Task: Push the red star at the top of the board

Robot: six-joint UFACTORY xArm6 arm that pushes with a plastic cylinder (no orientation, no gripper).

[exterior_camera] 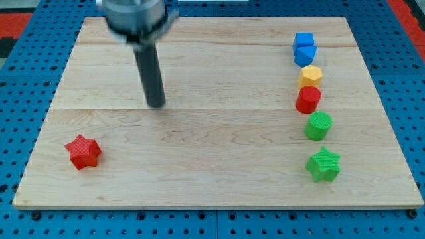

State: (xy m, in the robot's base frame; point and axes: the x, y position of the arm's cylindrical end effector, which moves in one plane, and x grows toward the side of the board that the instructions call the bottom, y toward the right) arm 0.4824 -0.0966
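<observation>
The red star point(83, 152) lies near the lower left corner of the wooden board point(219, 133). The rod's tip point(156, 104) rests on bare board above and to the view's right of the star, well apart from it, grasping nothing. Along the view's right run a blue block point(305, 48), yellow hexagon point(311, 76), red block point(308, 99), green block point(319, 125) and green star point(323, 164).

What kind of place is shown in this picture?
Probably a robotics lab test bench: a wooden board lies on a blue perforated base, my tip rests on the board, and small coloured blocks such as the red star are laid out for pushing.
</observation>
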